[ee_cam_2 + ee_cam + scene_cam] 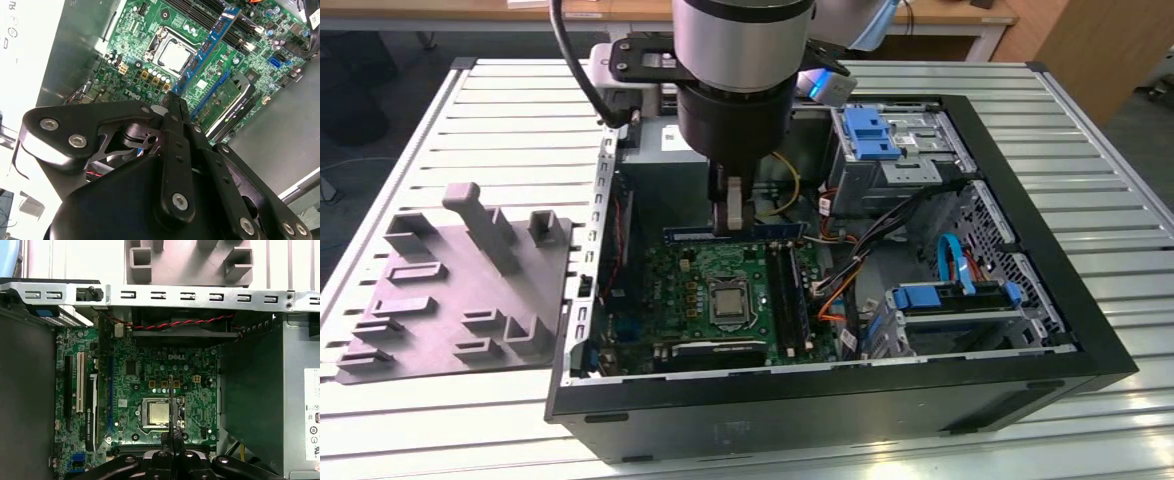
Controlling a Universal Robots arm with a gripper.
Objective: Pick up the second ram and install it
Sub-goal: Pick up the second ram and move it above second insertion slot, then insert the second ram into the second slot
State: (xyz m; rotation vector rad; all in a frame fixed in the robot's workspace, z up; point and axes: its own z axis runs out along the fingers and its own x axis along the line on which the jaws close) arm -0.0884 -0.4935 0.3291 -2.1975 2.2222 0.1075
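One second ram [204,52], a thin blue board with a row of dark chips, is pinched between the fingers of the gripper [173,98]. It is held level over the green motherboard [700,290], which carries a processor socket [724,303], inside the open computer case [854,395]. The case also holds blue drive clips [867,133] and loose cables [851,262]. Beside the case, toward the tabletop [494,110] edge on the exterior view's left, lies a grey moulded fixture [454,290].
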